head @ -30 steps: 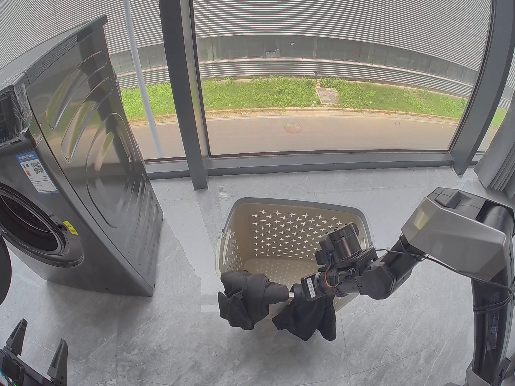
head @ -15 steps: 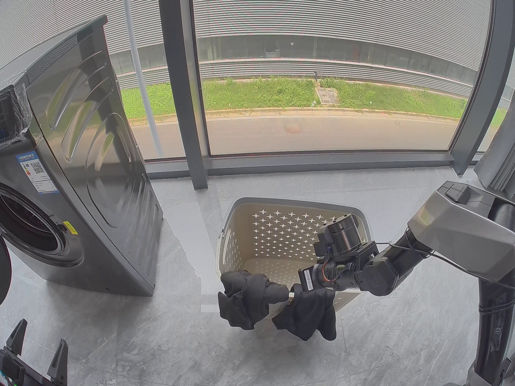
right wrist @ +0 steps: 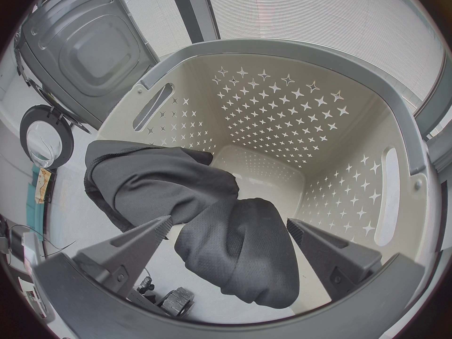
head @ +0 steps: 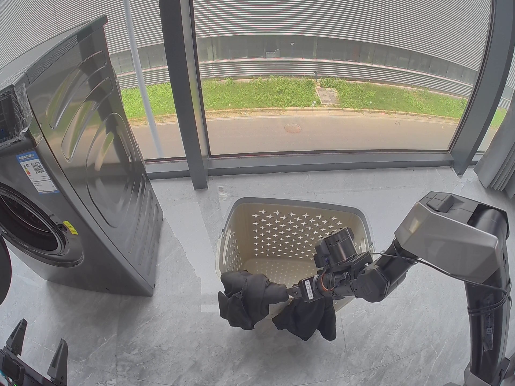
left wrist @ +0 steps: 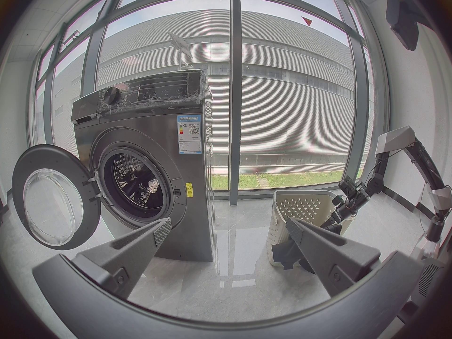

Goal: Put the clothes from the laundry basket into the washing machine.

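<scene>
A beige laundry basket [head: 295,203] stands on the floor in front of the window. Black clothes [head: 248,297] hang over its near rim in two lumps, partly inside and partly outside. My right gripper [head: 294,292] is at that rim, open, with its fingers on either side of the black clothes [right wrist: 221,227] and the basket wall [right wrist: 282,100] behind them. The grey washing machine [head: 102,151] stands to the left, its round door [left wrist: 52,196] swung open and its drum [left wrist: 134,184] showing. My left gripper [head: 35,348] is low at the near left, open and holding nothing.
Glass windows with dark frame posts [head: 182,81] run behind the basket. Pale tiled floor [head: 177,339] lies between the machine and the basket. A grey curtain [head: 499,162] hangs at the far right. In the left wrist view the basket [left wrist: 301,203] sits right of the machine.
My right wrist rose a little and then came back down at the clothes on the rim. The clothes still hang in the same place. The left arm has not moved.
</scene>
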